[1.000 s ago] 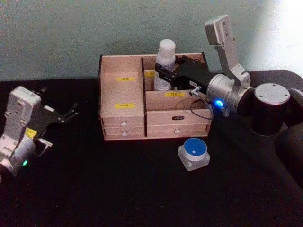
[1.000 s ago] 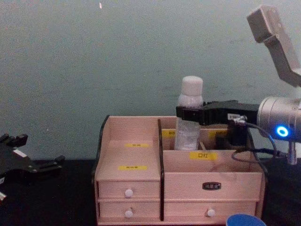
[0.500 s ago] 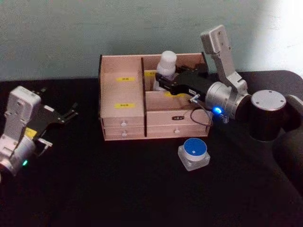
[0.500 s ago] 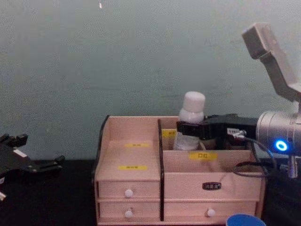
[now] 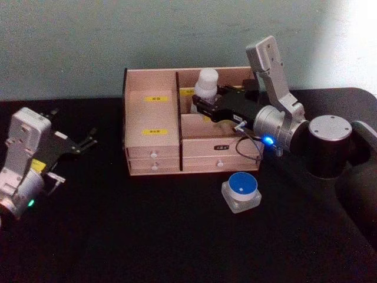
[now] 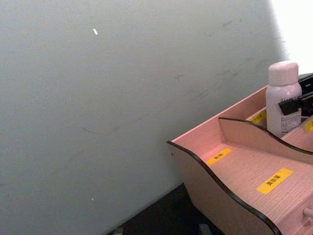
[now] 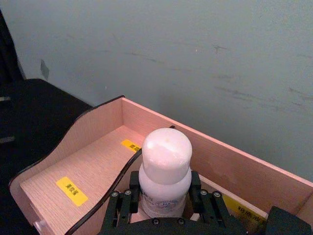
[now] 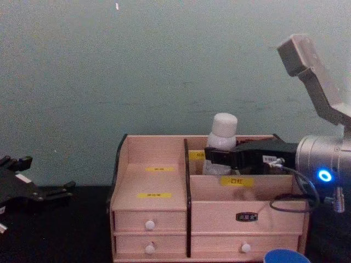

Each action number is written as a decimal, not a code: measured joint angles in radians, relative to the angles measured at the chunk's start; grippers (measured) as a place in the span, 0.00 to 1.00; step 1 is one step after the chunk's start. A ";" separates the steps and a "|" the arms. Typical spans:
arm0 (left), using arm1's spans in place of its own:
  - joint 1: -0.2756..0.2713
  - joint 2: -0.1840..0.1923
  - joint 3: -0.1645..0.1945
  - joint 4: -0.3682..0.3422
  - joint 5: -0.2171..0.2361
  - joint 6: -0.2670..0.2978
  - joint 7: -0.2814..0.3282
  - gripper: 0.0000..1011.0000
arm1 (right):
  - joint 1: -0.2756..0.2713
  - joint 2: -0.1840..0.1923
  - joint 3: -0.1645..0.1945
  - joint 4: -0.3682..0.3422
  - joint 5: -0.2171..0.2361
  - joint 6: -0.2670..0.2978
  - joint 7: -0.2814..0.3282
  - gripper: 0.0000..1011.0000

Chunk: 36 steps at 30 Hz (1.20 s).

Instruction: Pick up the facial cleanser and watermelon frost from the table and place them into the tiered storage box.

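The facial cleanser (image 5: 206,81), a clear bottle with a white cap, stands upright in a rear compartment of the tiered storage box (image 5: 150,115), a light wooden organiser with yellow labels and white-knobbed drawers. My right gripper (image 5: 200,105) is shut on the bottle's body just under the cap (image 7: 165,147), reaching in from the right over the box (image 8: 153,181). The watermelon frost (image 5: 241,191), a small clear jar with a blue lid, sits on the black table in front of the box's right side. My left gripper (image 5: 88,138) rests open at the far left, holding nothing.
The black table (image 5: 147,236) spreads in front of and left of the box. A grey-green wall (image 8: 164,66) rises right behind the box. The right arm's big joint (image 5: 330,141) lies right of the box.
The right gripper has lowered the bottle deeper into the rear compartment, and its arm has come down with it. The left arm has not moved.
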 joint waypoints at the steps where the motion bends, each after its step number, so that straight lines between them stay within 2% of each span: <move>1: 0.000 0.000 0.000 0.000 0.000 0.000 0.000 0.99 | 0.001 -0.001 -0.001 0.002 -0.005 0.000 0.000 0.58; 15: 0.000 0.000 0.000 0.000 0.000 0.000 0.000 0.99 | 0.001 -0.001 -0.002 0.002 -0.008 0.000 -0.001 0.58; 20: 0.000 0.000 0.000 0.000 0.000 0.000 0.000 0.99 | 0.001 -0.001 -0.002 0.002 -0.006 0.000 -0.001 0.70; 26: 0.000 0.000 0.000 0.000 0.000 0.000 0.000 0.99 | 0.001 0.000 -0.001 0.002 -0.005 0.000 -0.001 0.92; 30: 0.000 0.000 0.000 0.000 0.000 0.000 0.000 0.99 | 0.001 0.000 -0.001 0.002 -0.005 0.000 -0.001 0.99; 36: 0.000 0.000 0.000 0.000 0.000 0.000 0.000 0.99 | 0.001 0.000 -0.001 0.001 -0.004 0.000 -0.001 0.99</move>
